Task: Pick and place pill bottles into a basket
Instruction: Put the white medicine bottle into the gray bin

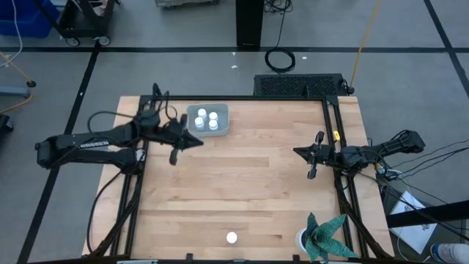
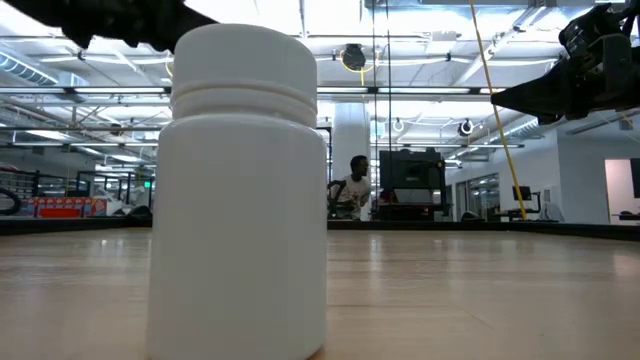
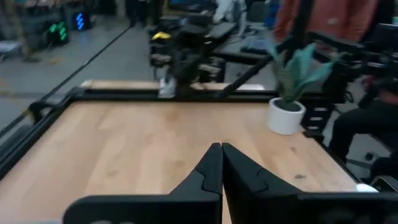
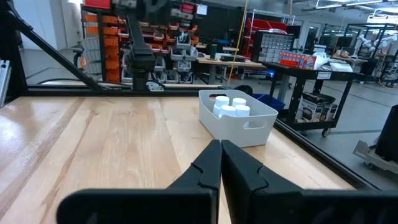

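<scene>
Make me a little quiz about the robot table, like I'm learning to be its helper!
1. Seen from above, how many pill bottles sit inside the basket?
2. True or false: the left tool is gripping a bottle.
3. One lone bottle stands on the table. What is it closest to? A) the basket B) the plant pot C) the left tool

Key:
1. Four.
2. False. Its fingers are shut with nothing between them, and so are those of the right tool.
3. B.
</scene>
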`<state>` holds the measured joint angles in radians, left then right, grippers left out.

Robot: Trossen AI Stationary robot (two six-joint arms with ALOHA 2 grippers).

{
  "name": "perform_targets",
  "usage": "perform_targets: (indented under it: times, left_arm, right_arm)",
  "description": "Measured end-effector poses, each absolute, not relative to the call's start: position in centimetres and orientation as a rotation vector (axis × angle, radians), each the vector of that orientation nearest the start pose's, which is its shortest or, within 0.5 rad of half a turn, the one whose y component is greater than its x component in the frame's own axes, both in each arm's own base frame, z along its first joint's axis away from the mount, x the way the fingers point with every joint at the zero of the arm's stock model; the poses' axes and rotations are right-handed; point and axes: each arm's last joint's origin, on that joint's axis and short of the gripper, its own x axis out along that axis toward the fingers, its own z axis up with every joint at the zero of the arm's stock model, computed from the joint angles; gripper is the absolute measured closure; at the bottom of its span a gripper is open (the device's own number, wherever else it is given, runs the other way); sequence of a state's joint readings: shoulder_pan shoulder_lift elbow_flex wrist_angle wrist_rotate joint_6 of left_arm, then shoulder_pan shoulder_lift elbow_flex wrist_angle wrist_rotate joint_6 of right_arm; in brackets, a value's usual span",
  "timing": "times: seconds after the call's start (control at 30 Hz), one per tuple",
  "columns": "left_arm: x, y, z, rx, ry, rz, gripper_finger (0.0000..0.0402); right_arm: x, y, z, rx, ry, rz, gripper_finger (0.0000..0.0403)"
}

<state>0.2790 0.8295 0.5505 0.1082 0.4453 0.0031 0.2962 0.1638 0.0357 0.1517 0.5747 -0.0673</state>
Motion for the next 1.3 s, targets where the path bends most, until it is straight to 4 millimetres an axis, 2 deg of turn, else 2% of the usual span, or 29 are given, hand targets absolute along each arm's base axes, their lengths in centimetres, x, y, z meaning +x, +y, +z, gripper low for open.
perform_targets:
  times: [0.1,0.2,0.3,0.4,0.57,0.67,0.77,0.87,0.93,1.03,1.17,1.3]
  left_arm:
    - [18.3,3.1,25.2,-0.036,0.112,-0.202,0.0393]
    - [18.0,2.7,23.0,-0.08,0.101,-0.162,0.0385]
    - [17.5,2.4,21.0,-0.092,0.123,-0.13,0.0391]
    - [17.3,2.1,19.9,-0.084,0.148,-0.111,0.0397]
    - [17.2,1.9,20.2,-0.074,0.116,-0.17,0.0376]
    - [17.2,1.9,20.2,-0.097,0.127,-0.169,0.0371]
    - [17.0,1.8,20.2,-0.114,0.132,-0.18,0.0375]
    - [16.8,1.8,20.3,-0.117,0.132,-0.195,0.0388]
    - [16.6,1.7,20.5,-0.121,0.118,-0.197,0.0396]
    - [16.4,1.7,20.9,-0.154,0.1,-0.197,0.0394]
    - [16.1,1.4,21.3,-0.158,0.077,-0.227,0.0371]
    - [15.9,1.1,21.5,-0.16,0.062,-0.258,0.0354]
  right_arm:
    - [10.2,1.5,17.7,-0.056,-0.015,-0.279,0.0398]
    - [10.2,1.5,17.8,-0.017,-0.032,-0.279,0.0399]
    - [10.2,1.5,17.9,0.157,-0.062,-0.275,0.0399]
    - [10.2,1.5,18.4,0.359,-0.134,-0.264,0.0399]
    - [10.1,1.3,19.3,0.341,-0.22,-0.291,0.0399]
    - [10.0,1.4,19.9,0.371,-0.283,-0.248,0.0399]
    - [9.9,1.5,20.7,0.416,-0.352,-0.15,0.0399]
    - [9.6,1.4,21.3,0.458,-0.417,-0.147,0.0399]
    - [9.7,1.4,21.3,0.453,-0.414,-0.143,0.0399]
    - [10.1,1.8,21.5,0.453,-0.428,-0.039,0.0399]
    - [11.7,2.7,21.5,0.41,-0.389,0.065,0.0387]
    - [15.2,3.8,22.0,0.365,-0.271,0.058,0.0344]
